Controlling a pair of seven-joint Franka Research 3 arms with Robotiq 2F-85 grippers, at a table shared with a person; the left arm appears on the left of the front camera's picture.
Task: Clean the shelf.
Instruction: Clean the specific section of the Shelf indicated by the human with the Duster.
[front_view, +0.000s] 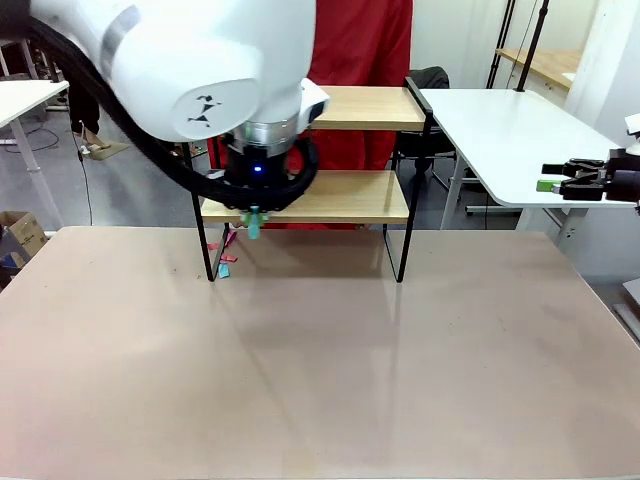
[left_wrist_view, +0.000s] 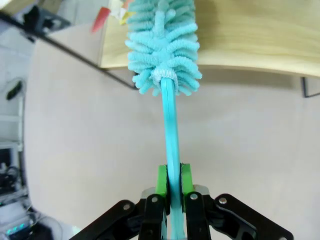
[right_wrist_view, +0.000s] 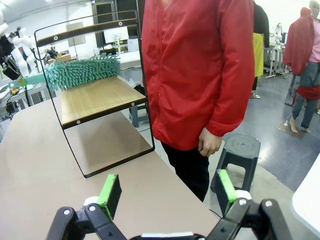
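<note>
Shelf (front_view: 345, 197) stands at the far side of the table (front_view: 320, 380), coloured scraps (front_view: 224, 262) by its leg. Left gripper (left_wrist_view: 173, 181) is clamped on the teal duster (left_wrist_view: 162, 45), head at the end of the lower board (left_wrist_view: 250, 35) — sweeping is in hand; next, I judge, a stroke along that board. Right gripper (right_wrist_view: 167, 192) gapes — holding nothing.

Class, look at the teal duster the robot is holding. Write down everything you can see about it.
The duster is teal all over: a fluffy head of soft, finger-like strands, a paler collar, then a thin flat handle that looks like plastic. The left gripper is shut on the handle's lower part, with a green pad on either side. The head lies crosswise on the shelf's lower wooden board, apparently resting on it near one end.
</note>
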